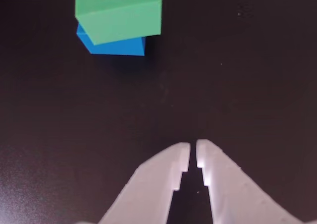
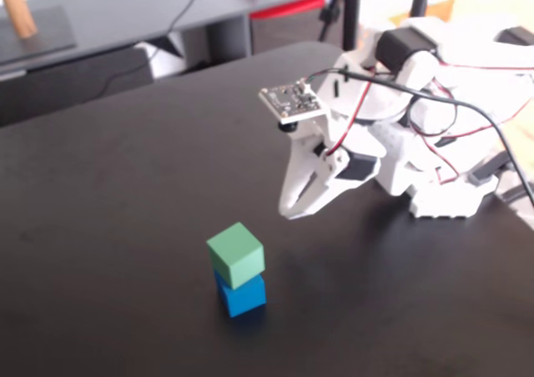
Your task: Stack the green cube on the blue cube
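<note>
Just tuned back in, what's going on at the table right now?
The green cube already sits on the blue cube, a little twisted and offset but resting there. The gripper holds nothing: it hangs above the black table, clear of the stack, fingers nearly together with only a thin gap in the wrist view. The stacking looks done.

I seem to be working in a home office or hobby room: black tabletop (image 2: 125, 193), grey desk (image 2: 142, 10) behind, trailing cable (image 2: 179, 14).
</note>
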### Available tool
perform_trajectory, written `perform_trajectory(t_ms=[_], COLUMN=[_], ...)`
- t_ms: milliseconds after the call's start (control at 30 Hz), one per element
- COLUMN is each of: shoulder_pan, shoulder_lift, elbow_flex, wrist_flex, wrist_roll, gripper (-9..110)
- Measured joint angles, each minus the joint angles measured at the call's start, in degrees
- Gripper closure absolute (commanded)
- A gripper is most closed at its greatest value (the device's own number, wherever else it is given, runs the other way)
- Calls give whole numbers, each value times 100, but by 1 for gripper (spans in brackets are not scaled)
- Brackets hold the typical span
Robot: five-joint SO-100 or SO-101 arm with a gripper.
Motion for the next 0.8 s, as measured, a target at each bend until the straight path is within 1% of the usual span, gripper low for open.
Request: perform_trajectory(t_ms=[433, 800], shoulder_pan=[114, 114], shoulder_lift=[9, 9], elbow_flex=[501, 545], wrist_flex=[193, 896], wrist_roll=[-220, -290], gripper=[101, 101])
